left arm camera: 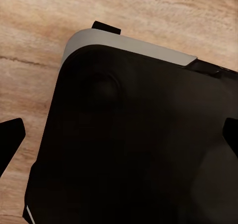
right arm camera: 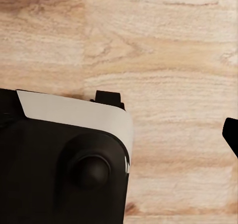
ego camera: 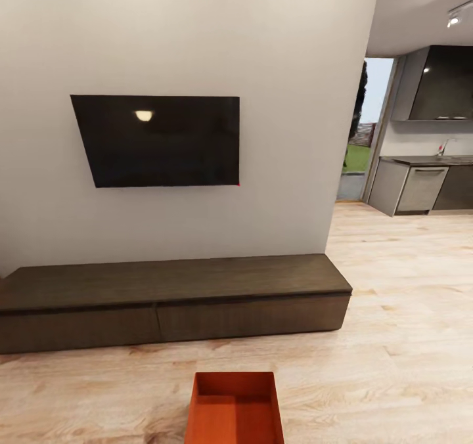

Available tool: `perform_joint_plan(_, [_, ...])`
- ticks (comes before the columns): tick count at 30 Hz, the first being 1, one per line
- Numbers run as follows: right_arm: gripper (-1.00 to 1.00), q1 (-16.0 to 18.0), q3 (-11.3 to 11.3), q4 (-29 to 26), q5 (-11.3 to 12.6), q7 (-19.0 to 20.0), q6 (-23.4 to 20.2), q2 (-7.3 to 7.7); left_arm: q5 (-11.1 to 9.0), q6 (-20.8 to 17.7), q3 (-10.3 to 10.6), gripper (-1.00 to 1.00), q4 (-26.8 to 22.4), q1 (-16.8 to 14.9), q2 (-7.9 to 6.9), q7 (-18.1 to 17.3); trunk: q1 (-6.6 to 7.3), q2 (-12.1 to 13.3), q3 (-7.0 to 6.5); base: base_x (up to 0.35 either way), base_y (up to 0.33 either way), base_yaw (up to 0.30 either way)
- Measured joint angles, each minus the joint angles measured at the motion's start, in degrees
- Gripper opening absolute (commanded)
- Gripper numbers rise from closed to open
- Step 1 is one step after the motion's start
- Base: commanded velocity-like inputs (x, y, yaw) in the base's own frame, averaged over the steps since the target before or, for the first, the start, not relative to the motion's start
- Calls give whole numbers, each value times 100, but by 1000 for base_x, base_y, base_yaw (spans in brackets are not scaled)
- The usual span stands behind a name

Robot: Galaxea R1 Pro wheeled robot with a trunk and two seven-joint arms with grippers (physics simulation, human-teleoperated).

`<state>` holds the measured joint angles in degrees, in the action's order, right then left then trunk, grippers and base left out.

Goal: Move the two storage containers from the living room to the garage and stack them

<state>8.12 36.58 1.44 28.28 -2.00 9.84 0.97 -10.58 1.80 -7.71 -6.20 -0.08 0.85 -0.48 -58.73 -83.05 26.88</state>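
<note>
Robot's black-and-white base [right arm camera: 64,154] over light wood plank flooring [right arm camera: 168,60].

Robot base [left arm camera: 139,149] was seen from the left wrist view as a large matte-black body with rounded corners, edged along one side by a light grey band [left arm camera: 134,44]. A shallow round boss [left arm camera: 101,87] was moulded into the black shell. Small black tabs protruded past the rim. In the right wrist view the same black housing [right arm camera: 44,179] was capped by a white panel [right arm camera: 74,115], with a domed black knob [right arm camera: 90,170] set in a circular recess.
</note>
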Motion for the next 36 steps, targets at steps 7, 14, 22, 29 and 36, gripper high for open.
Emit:
perform_joint_plan(7, [100, 0, 11, -1, -14, 1, -1, 6, -1, 3, 0, 100, -1, 0, 25, 0, 0, 0, 0, 14, 80, -1])
perform_joint_plan(14, [100, 0, 20, 0, -23, 6, 0, 19, 0, 3, 0, 100, -2, 0, 20, 0, 0, 0, 0, 3, 16, 0])
perform_joint_plan(22, [100, 0, 31, 0, -36, 3, 1, 2, 0, 3, 0, 100, -2, 0, 11, 0, 0, 0, 0, 0, 0, 0])
perform_joint_plan(29, [100, 0, 77, 0, -43, -22, -20, -8, -4, 3, 0, 100, -2, 0, 6, 6, 0, 0, 17, 0, 0, 0])
perform_joint_plan(36, [100, 0, 69, 0, -40, 20, -18, 23, -1, -3, 7, 100, -3, 0, 1, 2, 0, 0, 78, 0, 0, 0])
